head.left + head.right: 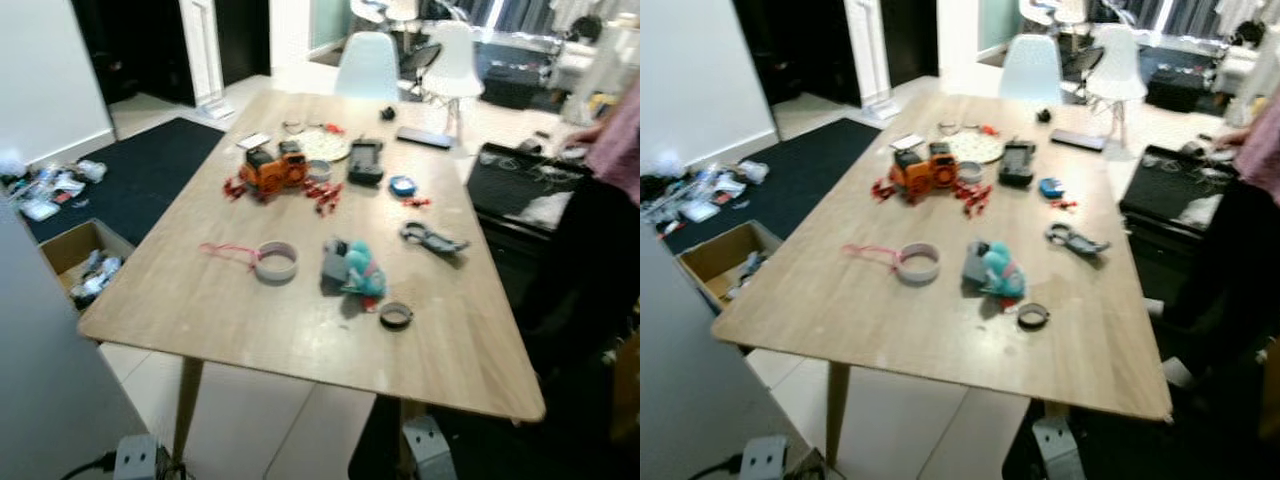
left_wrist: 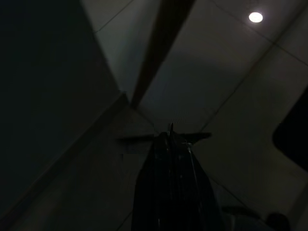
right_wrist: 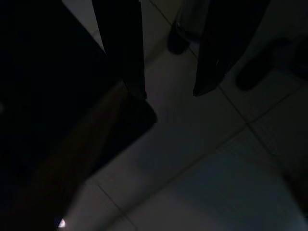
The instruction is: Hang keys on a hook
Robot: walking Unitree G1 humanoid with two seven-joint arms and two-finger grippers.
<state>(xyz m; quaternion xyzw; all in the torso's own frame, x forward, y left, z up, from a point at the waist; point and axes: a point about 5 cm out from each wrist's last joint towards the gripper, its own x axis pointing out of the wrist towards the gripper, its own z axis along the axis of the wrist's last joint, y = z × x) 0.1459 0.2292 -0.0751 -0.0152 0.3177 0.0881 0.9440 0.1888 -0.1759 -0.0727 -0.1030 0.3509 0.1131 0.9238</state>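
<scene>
Keys are in my left tool (image 2: 171, 137), pinched closed on them, and my right tool (image 3: 168, 94) is spread open, both hanging over the floor.

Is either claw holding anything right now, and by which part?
The left claw holds the keys between its fingertips. The right claw hangs open above the floor tiles; the left claw looks shut on them, though that view is dark.
</scene>
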